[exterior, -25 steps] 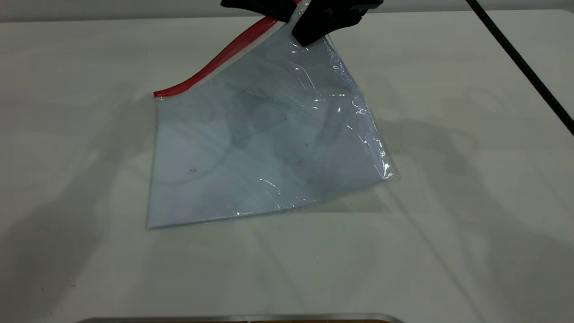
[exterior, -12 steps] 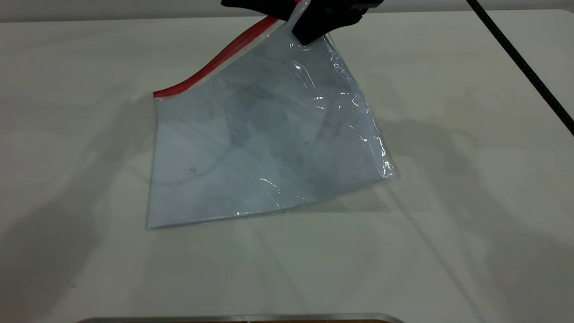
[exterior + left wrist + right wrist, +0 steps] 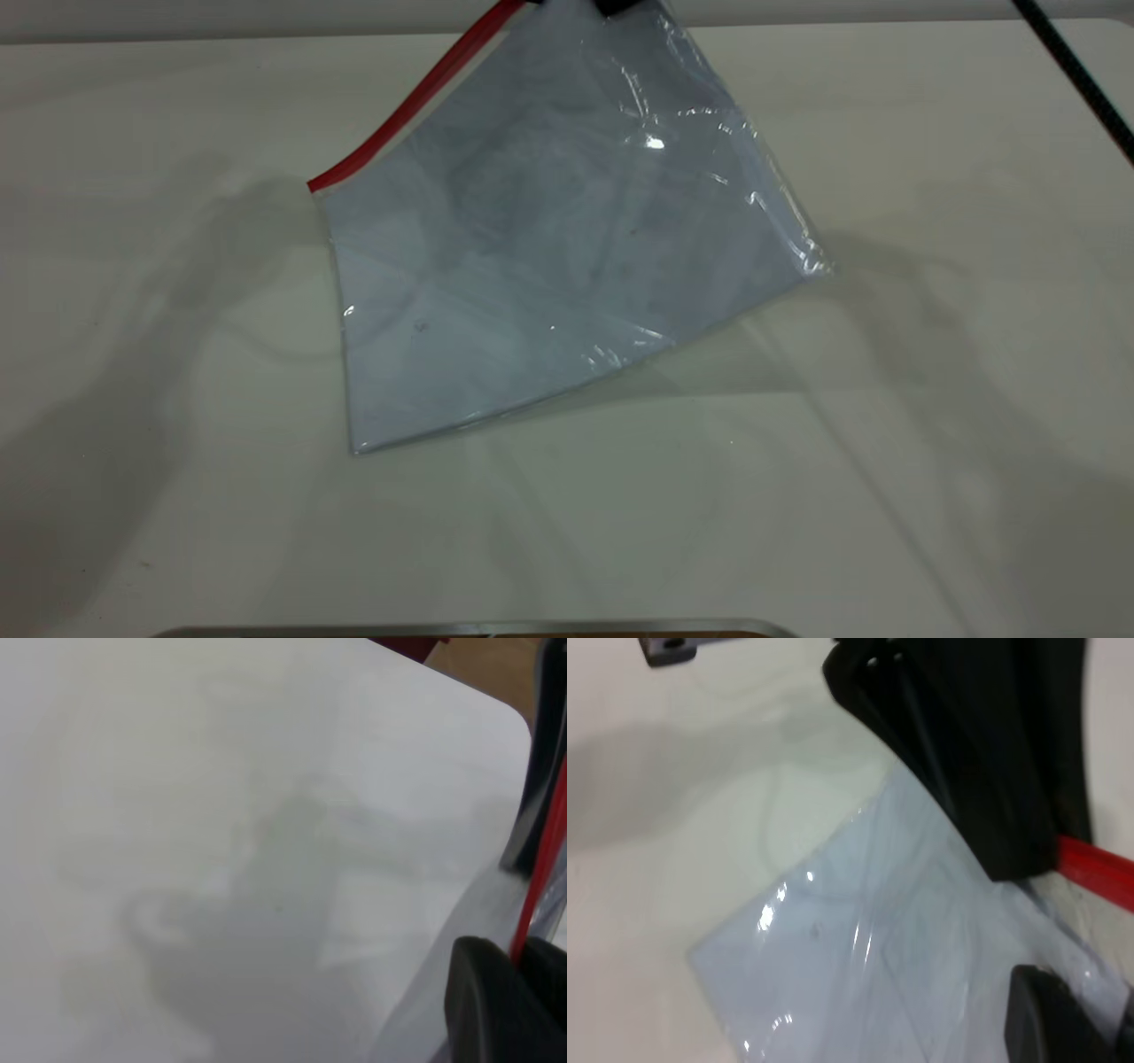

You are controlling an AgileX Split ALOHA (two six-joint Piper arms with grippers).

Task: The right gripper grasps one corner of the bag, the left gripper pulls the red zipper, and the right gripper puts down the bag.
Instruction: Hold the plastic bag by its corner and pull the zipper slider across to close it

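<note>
The bag (image 3: pixel 549 266) hangs tilted from its top corner at the upper edge of the exterior view, and only its lower left corner (image 3: pixel 356 447) touches the white table. The red zipper (image 3: pixel 399 115) runs up its left edge. Of my right gripper (image 3: pixel 620 7) only a black tip shows there. In the right wrist view it (image 3: pixel 1099 1028) is shut on the bag's corner (image 3: pixel 1072 948), beside the red strip (image 3: pixel 1099 870). My left gripper (image 3: pixel 518 952) is shut on the red zipper (image 3: pixel 542 859), close to the right one. The slider tab is hidden.
A black cable (image 3: pixel 1076 71) crosses the top right corner. A metal edge (image 3: pixel 478 629) lies along the table's (image 3: pixel 886 487) near side. The left wrist view shows the table's rounded corner (image 3: pixel 509 713).
Both grippers have risen almost out of the top of the exterior view and lifted the bag higher. Its right lower corner rose further off the table and its lower left corner slid right.
</note>
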